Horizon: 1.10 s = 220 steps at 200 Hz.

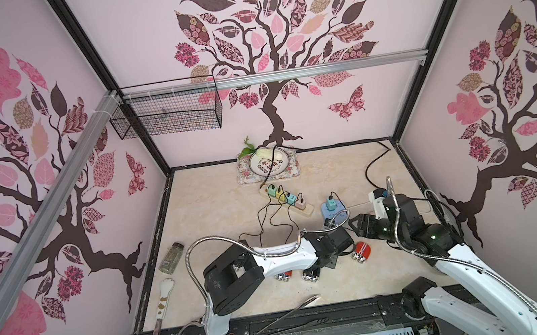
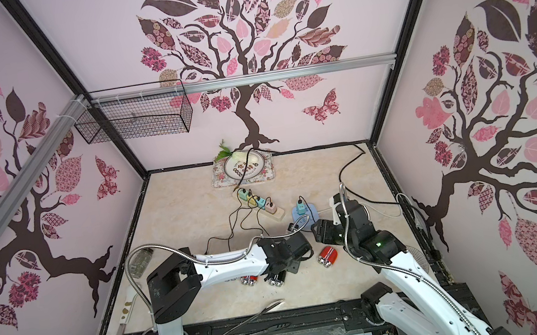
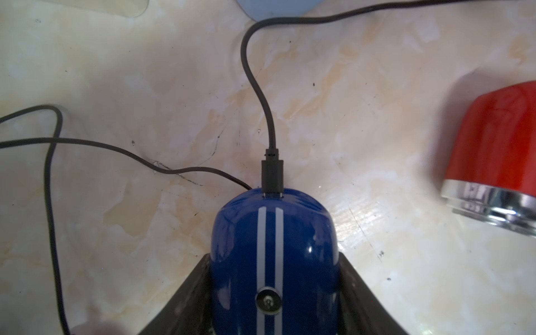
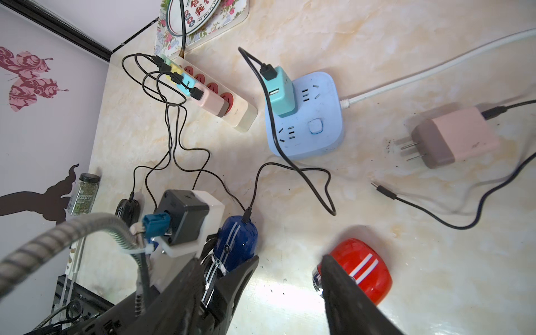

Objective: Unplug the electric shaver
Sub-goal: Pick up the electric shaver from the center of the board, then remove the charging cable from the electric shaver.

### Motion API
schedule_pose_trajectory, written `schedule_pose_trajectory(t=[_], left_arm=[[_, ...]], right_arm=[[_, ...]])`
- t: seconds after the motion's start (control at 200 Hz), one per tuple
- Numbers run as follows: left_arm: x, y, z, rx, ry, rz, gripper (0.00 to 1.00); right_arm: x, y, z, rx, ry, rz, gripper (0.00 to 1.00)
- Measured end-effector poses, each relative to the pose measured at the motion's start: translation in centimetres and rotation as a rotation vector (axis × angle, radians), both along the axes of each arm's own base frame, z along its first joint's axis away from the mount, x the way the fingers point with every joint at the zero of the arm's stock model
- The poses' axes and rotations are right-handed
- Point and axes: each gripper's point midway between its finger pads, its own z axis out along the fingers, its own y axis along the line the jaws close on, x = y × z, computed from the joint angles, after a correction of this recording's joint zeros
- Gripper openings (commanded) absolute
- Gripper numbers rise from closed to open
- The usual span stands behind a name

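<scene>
So here's where we're at: our left gripper (image 3: 274,258) is clamped on the blue shaver (image 3: 272,232), one finger pressed against each side. The shaver lies on the tabletop (image 1: 214,217), a bit right of the middle and closer to the front edge than the back. The black plug (image 3: 272,174) is plugged into its end. From there the black cable (image 3: 255,87) loops back to a teal adapter (image 4: 280,90) standing in the light blue power block (image 4: 313,127). Our right gripper (image 4: 291,258) hangs over the bare patch between the blue shaver and a red shaver (image 4: 362,269), fingers spread apart and gripping nothing. The red shaver lies near the blue one, on its right-edge side.
</scene>
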Motion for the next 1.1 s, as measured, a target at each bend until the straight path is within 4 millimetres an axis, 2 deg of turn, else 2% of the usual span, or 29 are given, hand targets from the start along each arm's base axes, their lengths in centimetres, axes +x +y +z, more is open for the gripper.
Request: schedule_pose_trajectory(t=[0.175, 0.365, 0.765, 1.1], left_arm=[[-0.3, -0.3, 1.6, -0.08, -0.016, -0.033, 0.3], [-0.4, -0.8, 3.4, -0.181, -0.036, -0.063, 0.3], [-1.1, -1.1, 2.4, -0.282, 0.009, -0.1, 0.29], [-1.1, -2.3, 4.8, -0.408, -0.009, -0.126, 0.29]], right_arm=[[0.2, 0.7, -0.6, 0.033, 0.016, 0.013, 0.59], [0.0, 1.5, -2.7, 0.066, 0.072, 0.03, 0.53], [0.2, 3.6, -4.5, 0.184, 0.115, 0.067, 0.46], [0.3, 4.8, -6.0, 0.257, 0.155, 0.086, 0.42]])
